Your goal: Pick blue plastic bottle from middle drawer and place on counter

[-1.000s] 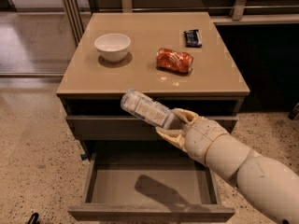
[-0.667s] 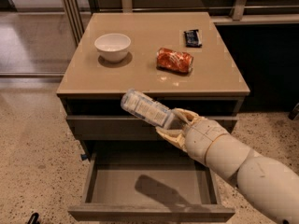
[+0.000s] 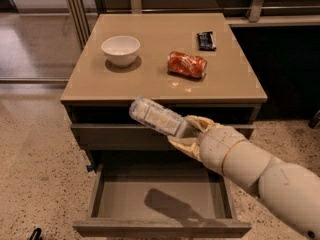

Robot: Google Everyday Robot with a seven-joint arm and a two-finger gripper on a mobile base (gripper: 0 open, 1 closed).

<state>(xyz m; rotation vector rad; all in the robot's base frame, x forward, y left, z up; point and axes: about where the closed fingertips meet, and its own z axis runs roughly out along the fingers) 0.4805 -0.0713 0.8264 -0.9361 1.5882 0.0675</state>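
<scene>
1. Counter (image 3: 235, 79): glossy beige-tan slab, squarish, on top of a grey drawer cabinet. Light glints off it near the front edge.
2. On it: a round white bowl (image 3: 120, 49) sits back left with a soft shadow beneath. A crushed orange-red can (image 3: 186, 64) lies on its side near the middle. A small dark packet (image 3: 206, 40) lies behind the can toward the back right. All three are well apart.
3. Room: pale speckled floor (image 3: 35, 159) around the cabinet. Metal uprights (image 3: 75, 9) with glass stand behind on the left. To the right of the cabinet is a dark recess.
4. Drawer (image 3: 120, 194): pulled out wide below the closed upper drawer front (image 3: 120, 134). It is shallow and grey, with low sides and a flat matte floor. A shadow lies across the floor.
5. Gripper (image 3: 186, 133): in front of the cabinet, level with the upper drawer front and above the open drawer. Its two cream-coloured fingers (image 3: 200, 122) are clamped on the bottle (image 3: 157, 117), pinching its lower right end.
6. Bottle: in the air, touching neither drawer nor counter. It is tilted, with the free end up and to the left, crossing the dark gap under the counter's edge. It is a cylinder of clear, pale-bluish plastic with a whitish printed label round the body. The gripped end is hidden between the fingers.
7. Arm (image 3: 260, 169): reaches in from the lower right. It has a smooth off-white shell of rounded segments with thin seams.
</scene>
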